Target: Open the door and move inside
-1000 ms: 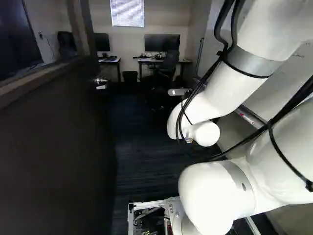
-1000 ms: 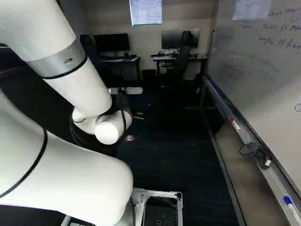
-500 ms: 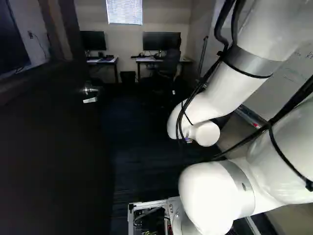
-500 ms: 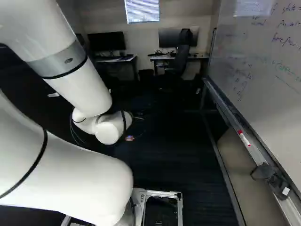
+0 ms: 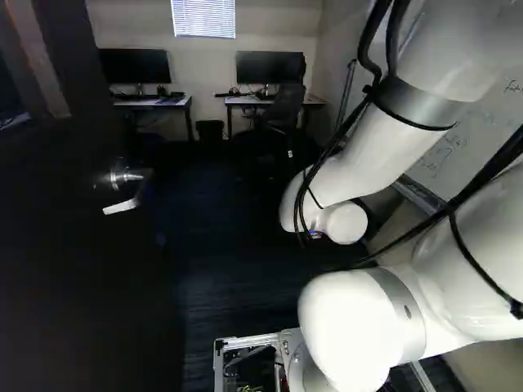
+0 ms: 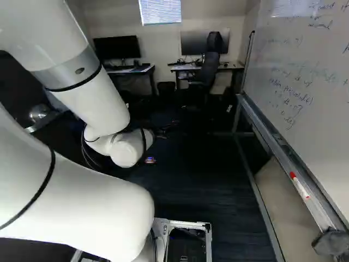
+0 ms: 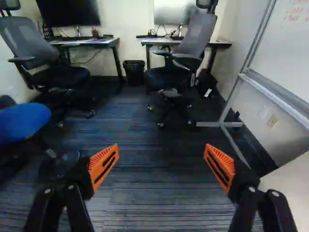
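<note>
Orange pads (image 7: pixel 104 165) on my gripper (image 6: pixel 161 134) are spread wide, and only the wrist view gets them plus that blue seat (image 7: pixel 23 122) on the left. Door (image 5: pixel 86 278) is on my left. Left base view shows its metal handle (image 5: pixel 122 206) whole; the right one tucks it partly behind my arm (image 6: pixel 90 93). Base has rolled forward since the earlier frame, so it's nearer. Door's upright, face running near to far, lever pointing back near-left.
</note>
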`<state>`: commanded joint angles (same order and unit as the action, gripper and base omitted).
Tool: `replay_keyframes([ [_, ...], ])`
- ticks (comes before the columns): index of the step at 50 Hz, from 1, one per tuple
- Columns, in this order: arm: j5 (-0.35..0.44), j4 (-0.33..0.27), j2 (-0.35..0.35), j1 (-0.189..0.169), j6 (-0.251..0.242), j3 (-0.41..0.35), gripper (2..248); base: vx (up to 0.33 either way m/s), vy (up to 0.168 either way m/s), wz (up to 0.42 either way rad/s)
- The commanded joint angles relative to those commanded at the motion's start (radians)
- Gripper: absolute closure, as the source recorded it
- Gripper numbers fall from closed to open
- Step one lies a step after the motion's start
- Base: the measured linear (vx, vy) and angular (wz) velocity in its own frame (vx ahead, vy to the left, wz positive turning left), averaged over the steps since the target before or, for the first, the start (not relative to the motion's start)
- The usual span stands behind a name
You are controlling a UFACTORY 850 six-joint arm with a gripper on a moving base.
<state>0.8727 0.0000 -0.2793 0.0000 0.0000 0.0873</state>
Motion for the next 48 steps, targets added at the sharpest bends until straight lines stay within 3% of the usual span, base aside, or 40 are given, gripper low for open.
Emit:
replay_keyframes([
  [24, 0.000, 0.000, 0.000, 0.000, 0.000, 0.000, 3, 0.256, 0.001, -0.024],
  [48, 0.000, 0.000, 0.000, 0.000, 0.000, 0.000, 3, 0.011, 0.001, 0.001],
])
